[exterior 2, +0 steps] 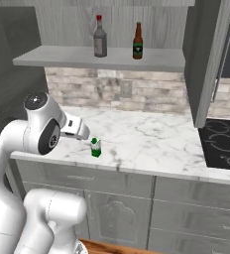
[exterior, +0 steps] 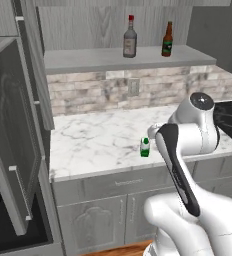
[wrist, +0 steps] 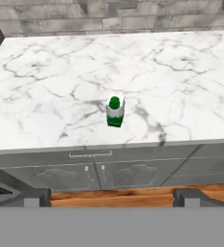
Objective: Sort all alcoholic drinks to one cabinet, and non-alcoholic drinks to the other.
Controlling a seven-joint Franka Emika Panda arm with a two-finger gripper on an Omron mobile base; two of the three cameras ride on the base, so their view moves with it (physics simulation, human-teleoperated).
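Note:
A tall clear-grey bottle with a red cap point(exterior: 130, 43) point(exterior 2: 100, 42) and a slimmer brown bottle with a green label point(exterior: 167, 40) point(exterior 2: 137, 41) stand upright on the long shelf of the wide wall cabinet point(exterior: 88, 60) point(exterior 2: 62, 57). A small green and white carton point(exterior: 145, 148) point(exterior 2: 95, 148) point(wrist: 115, 111) stands upright near the front edge of the marble counter point(wrist: 46, 87). My gripper point(wrist: 112, 197) hangs in front of the counter, back from the carton, open, with nothing between its fingertips point(wrist: 34, 195).
At the left stands the tall unit with an open grey door point(exterior: 15, 145) and a black oven point(exterior: 3, 225) below. A black cooktop point(exterior 2: 221, 144) lies at the right. An open cabinet door point(exterior 2: 208, 59) hangs above it. Drawers and doors point(wrist: 99, 169) sit under the counter.

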